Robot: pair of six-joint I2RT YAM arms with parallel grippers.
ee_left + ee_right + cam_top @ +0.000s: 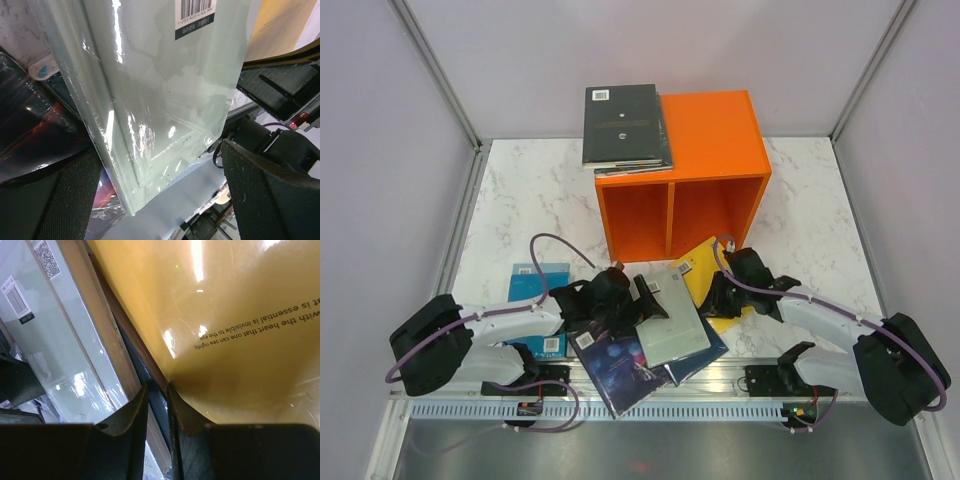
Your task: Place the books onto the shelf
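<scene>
A grey-green book [672, 322] is seen lying on the table [530, 190] in front of the shelf [710, 130], on top of a loose pile. A yellow book [705, 275] is partly covered by its right edge, and a dark space-blue book [617, 372] lies under its near left corner. A light blue book [532, 283] lies apart to the left. Two dark books [623, 125] are stacked on the shelf's top, at its left end. Both cubbies are seen to hold nothing.

The left gripper [160, 165] is spread wide, with the grey-green book between its fingers [65, 200], not clamped. The right gripper [156, 395] is drawn nearly together at the yellow book's edge. Whether that edge is pinched cannot be told.
</scene>
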